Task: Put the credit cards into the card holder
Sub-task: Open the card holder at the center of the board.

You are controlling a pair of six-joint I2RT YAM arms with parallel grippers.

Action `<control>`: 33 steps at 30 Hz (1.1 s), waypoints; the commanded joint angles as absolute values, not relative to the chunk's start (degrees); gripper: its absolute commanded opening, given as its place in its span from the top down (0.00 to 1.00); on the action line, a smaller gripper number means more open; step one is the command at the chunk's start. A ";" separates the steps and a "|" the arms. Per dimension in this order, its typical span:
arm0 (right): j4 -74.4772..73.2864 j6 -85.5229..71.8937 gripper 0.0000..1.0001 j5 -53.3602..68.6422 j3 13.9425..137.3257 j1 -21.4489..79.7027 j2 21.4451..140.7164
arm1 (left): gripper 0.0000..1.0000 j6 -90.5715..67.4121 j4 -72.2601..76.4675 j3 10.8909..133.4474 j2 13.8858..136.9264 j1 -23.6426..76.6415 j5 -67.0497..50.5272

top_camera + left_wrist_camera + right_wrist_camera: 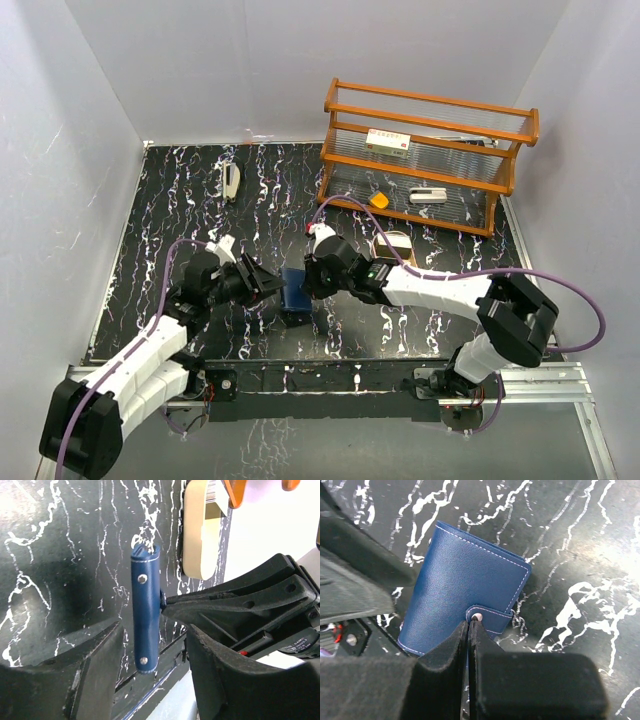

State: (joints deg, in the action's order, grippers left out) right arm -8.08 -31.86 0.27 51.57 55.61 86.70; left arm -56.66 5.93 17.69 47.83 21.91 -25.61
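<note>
Black marbled tabletop (150, 200) shows the navy card holder (465, 580) held up above it near the middle of its front edge. The right gripper (469, 622) pinches the snap tab (490, 616), 2 fingers clenched. The left gripper (150, 640) straddles the holder, fingers (95, 670) partly spread, touching neither side.

Black, white-veined bench (150, 250): wooden rack (430, 100) in the far right corner, cream oval tray (400, 238) just in front, small white gadget (231, 181) near the far edge.

Navy card holder (465, 580) w/ white stitching; black table (180, 200) w/ white veins.
</note>
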 commanded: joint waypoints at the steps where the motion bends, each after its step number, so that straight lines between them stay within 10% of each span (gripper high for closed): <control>1: -0.65 -34.02 1.00 4.19 51.48 55.54 83.85 | 0.51 -59.49 13.46 16.88 50.08 21.88 -30.11; 8: 0.55 -35.45 1.00 5.94 51.68 55.55 84.15 | 0.63 -59.18 13.10 17.17 52.60 21.97 -30.08; 14: 0.52 -35.64 1.00 5.87 51.32 55.50 84.77 | 1.00 -59.14 12.64 16.70 51.98 21.97 -29.66; 33: -5.35 -36.56 1.00 -3.43 49.87 55.53 82.66 | 1.00 -56.62 8.40 16.45 51.11 21.97 -27.96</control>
State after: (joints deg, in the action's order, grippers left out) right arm -4.21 -36.40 2.74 50.74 56.16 85.67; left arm -58.08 10.48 16.75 52.07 21.98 -27.88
